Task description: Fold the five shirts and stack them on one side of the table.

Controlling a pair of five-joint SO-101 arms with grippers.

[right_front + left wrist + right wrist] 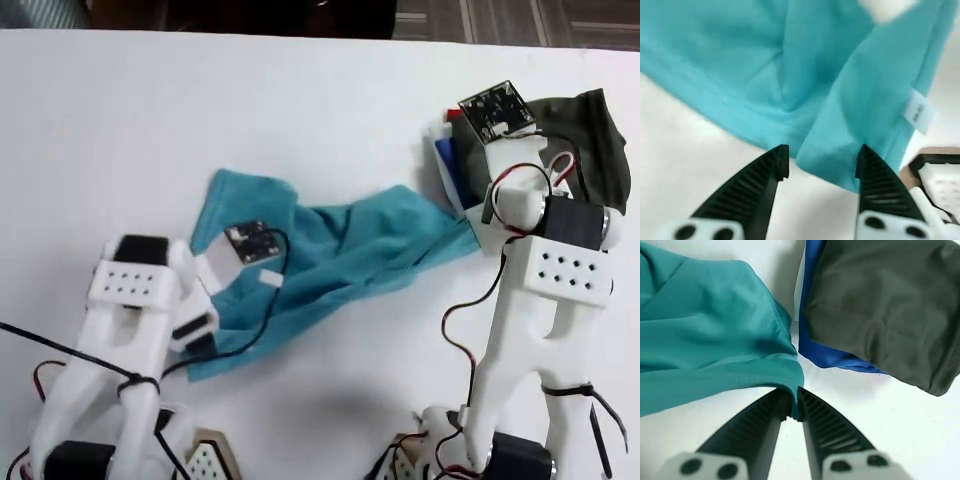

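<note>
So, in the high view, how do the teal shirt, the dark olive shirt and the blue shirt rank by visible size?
1. teal shirt, spread mid-table.
2. dark olive shirt, partly hidden.
3. blue shirt, mostly covered; true size unsure.

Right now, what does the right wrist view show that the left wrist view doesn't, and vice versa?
Right wrist, not left wrist: the right pincer shut on an edge of the teal shirt, and beside it a dark olive shirt lying on a blue shirt.
Left wrist, not right wrist: the left pincer open, its jaws either side of a hem corner, plus a white label on that shirt.
Both: the teal shirt and the white table.
</note>
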